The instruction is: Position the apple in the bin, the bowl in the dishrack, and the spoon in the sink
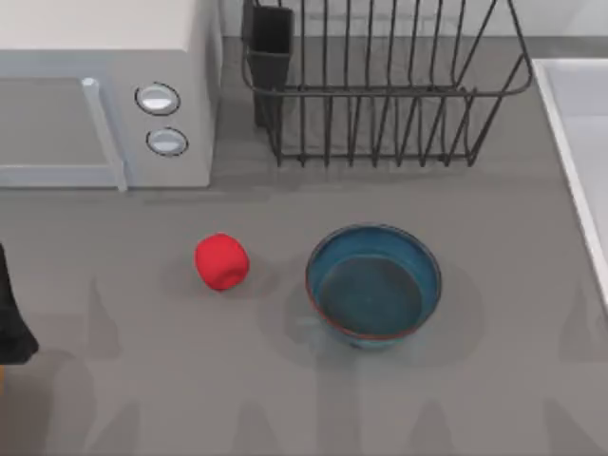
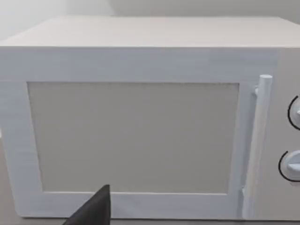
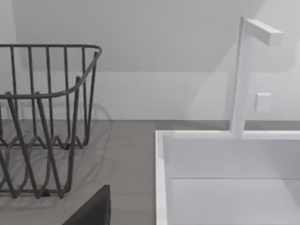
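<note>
The red apple (image 1: 221,261) lies on the grey counter, left of centre. To its right, a short gap away, the blue bowl (image 1: 373,285) stands upright with nothing visible inside. The black wire dishrack (image 1: 380,90) stands at the back, its dark cutlery cup (image 1: 269,43) at its left corner; the right wrist view shows one end of the dishrack (image 3: 47,117). The white sink (image 1: 579,142) runs along the right edge, and its basin (image 3: 225,187) appears in the right wrist view. The spoon and the bin are out of view. My left gripper (image 2: 91,211) faces the microwave; my right gripper (image 3: 91,208) faces the sink.
A white microwave (image 1: 104,95) with two round knobs fills the back left; its door (image 2: 133,136) and bar handle (image 2: 258,140) are close in the left wrist view. A white faucet (image 3: 243,75) rises behind the sink. A dark part of my left arm (image 1: 11,318) sits at the left edge.
</note>
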